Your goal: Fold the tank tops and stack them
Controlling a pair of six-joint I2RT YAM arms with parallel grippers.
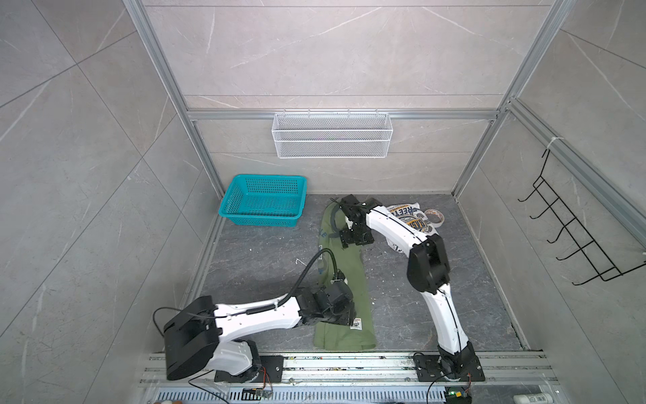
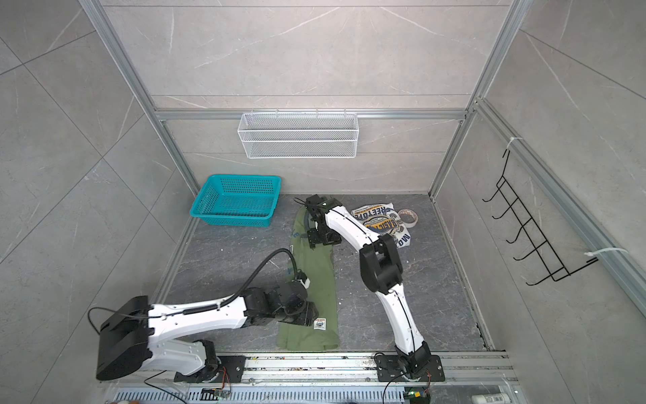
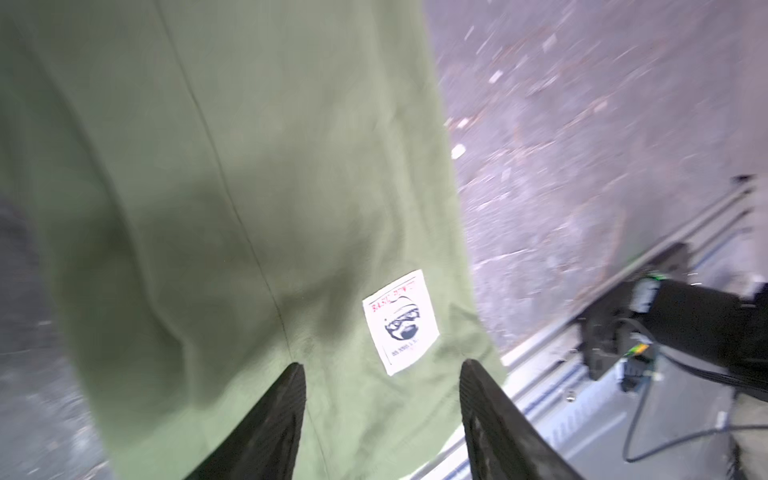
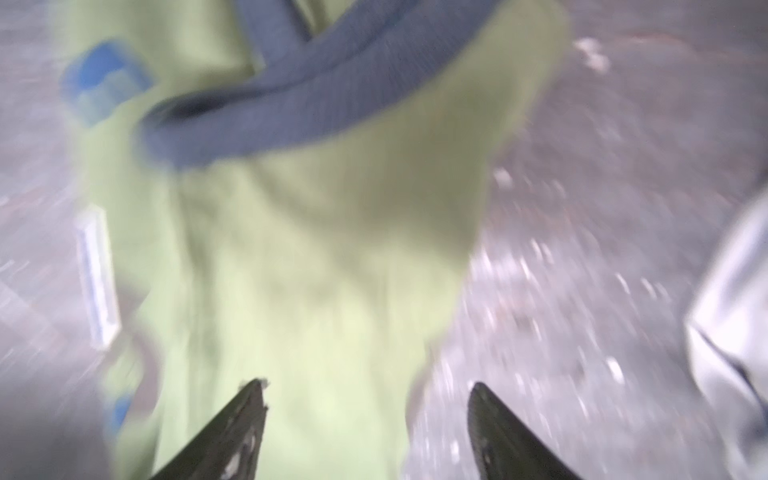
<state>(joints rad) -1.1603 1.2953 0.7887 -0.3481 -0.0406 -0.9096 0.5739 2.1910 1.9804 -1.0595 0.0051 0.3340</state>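
Wrist views: left gripper (image 3: 382, 363) and right gripper (image 4: 366, 382) hover released over hem and neckline of the olive tank top (image 3: 199, 199), likely for halving.

Olive tank top (image 1: 351, 276) nr teal basket (image 1: 269, 177)

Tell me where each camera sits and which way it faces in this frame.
Top views: high above the front rail, looking down; left arm and right arm whole, olive tank top, white tank top, teal basket.
Left wrist: on left arm, looking past open left gripper at the olive tank top's labelled hem; right arm's base visible.
Right wrist: on right arm, blurred, looking past open right gripper at its navy-trimmed end.
Shared: both wrist views show the olive tank top, opposite ends.
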